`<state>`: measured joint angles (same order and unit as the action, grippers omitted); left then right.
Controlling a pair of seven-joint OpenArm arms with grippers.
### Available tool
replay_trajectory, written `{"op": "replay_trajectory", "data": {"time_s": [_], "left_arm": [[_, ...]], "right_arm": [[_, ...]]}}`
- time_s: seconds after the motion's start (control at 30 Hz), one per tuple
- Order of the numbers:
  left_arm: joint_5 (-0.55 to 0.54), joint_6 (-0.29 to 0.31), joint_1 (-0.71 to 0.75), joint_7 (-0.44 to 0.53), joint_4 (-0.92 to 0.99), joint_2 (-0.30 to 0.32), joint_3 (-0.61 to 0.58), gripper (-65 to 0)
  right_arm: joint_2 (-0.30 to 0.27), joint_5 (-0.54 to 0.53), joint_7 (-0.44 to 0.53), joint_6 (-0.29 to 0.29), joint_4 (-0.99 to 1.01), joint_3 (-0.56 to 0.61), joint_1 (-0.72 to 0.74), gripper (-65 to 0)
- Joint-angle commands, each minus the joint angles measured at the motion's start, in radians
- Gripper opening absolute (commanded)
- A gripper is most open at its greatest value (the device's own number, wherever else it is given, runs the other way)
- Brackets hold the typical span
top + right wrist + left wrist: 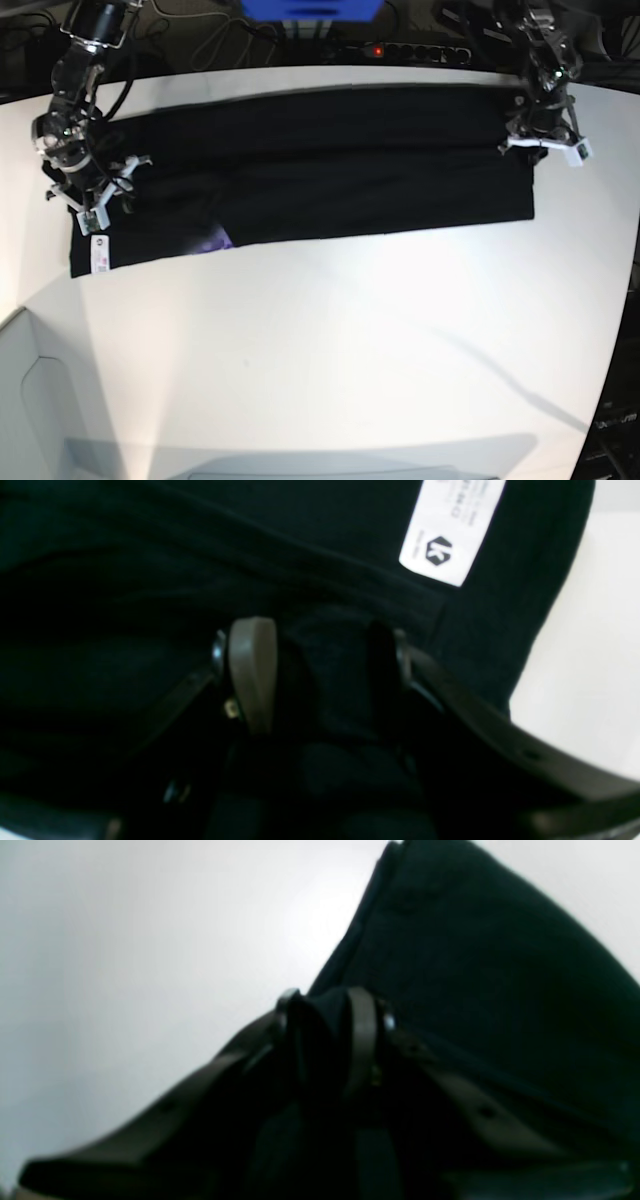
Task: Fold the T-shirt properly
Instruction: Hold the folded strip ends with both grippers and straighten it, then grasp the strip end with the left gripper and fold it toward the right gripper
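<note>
Bare table [330, 350] below T-shirt [330, 170]; only left gripper pinches an end.

Bright overhead glare on the table [330, 330]; wrist views blurred, dim.

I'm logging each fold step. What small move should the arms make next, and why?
Probably draw the left gripper's end toward the near table edge while the right stays put. The right gripper is part open, and the left gripper pinches the T-shirt, which lies as a long band across the table.
</note>
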<state>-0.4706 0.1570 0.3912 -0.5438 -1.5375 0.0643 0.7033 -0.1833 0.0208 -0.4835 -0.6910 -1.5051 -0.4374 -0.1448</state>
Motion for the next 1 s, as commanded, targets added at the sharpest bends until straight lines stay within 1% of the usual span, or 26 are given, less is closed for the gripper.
{"op": "replay_trajectory", "data": {"time_s": [0.0, 0.07, 0.1, 0.17, 0.27, 0.3, 0.37, 0.43, 0.6, 0.7, 0.77, 0.87, 0.97], "left_arm": [[0.022, -0.015, 0.005, -0.095, 0.028, -0.004, -0.01, -50.9], [0.022, -0.01, -0.002, -0.094, 0.039, 0.015, -0.043, -52.3], [0.02, 0.003, -0.004, -0.092, 0.041, 0.022, -0.06, -55.4], [0.025, 0.01, -0.011, -0.092, 0.042, 0.025, -0.08, -65.0], [0.029, 0.011, -0.05, -0.094, 0.047, 0.027, -0.078, -64.0], [0.029, 0.013, -0.057, -0.094, 0.047, 0.029, -0.08, -65.0], [0.029, 0.014, -0.062, -0.094, 0.035, 0.048, -0.081, -65.0], [0.022, 0.016, -0.076, -0.097, 0.024, 0.064, -0.081, -64.9], [0.025, 0.017, -0.082, -0.095, -0.079, 0.07, -0.075, -64.9], [0.023, 0.017, -0.08, -0.095, -0.163, 0.07, -0.073, -64.9], [0.023, 0.017, -0.079, -0.097, -0.208, 0.068, -0.073, -64.9], [0.023, 0.016, -0.079, -0.097, -0.26, 0.064, -0.072, -64.9], [0.022, 0.01, -0.079, -0.094, -0.297, 0.061, -0.072, -64.9]], "right_arm": [[-0.008, 0.008, -0.007, -0.007, -0.012, -0.002, 0.0, -34.9], [-0.008, 0.008, -0.007, -0.007, -0.012, -0.002, 0.0, -34.9], [-0.008, 0.008, -0.007, -0.007, -0.012, -0.002, 0.0, -34.9], [-0.008, 0.008, -0.007, -0.007, -0.013, -0.002, 0.0, -34.9], [-0.008, 0.008, -0.008, -0.007, -0.013, -0.002, -0.002, -34.9], [-0.008, 0.008, -0.008, -0.007, -0.013, -0.002, -0.003, -34.9], [-0.006, 0.008, -0.008, -0.007, -0.013, -0.004, -0.003, -34.8], [0.011, 0.008, -0.008, -0.007, -0.013, -0.007, -0.003, -34.8], [0.024, 0.008, -0.008, -0.007, -0.033, -0.013, 0.0, -34.7], [0.044, 0.008, -0.008, -0.007, -0.065, -0.018, 0.001, -34.7], [0.052, 0.008, -0.008, -0.007, -0.104, -0.042, 0.0, -34.3], [0.09, 0.006, -0.008, -0.007, -0.167, -0.087, 0.004, -31.9], [0.121, 0.006, -0.008, -0.007, -0.229, -0.134, 0.006, -31.4]]}}
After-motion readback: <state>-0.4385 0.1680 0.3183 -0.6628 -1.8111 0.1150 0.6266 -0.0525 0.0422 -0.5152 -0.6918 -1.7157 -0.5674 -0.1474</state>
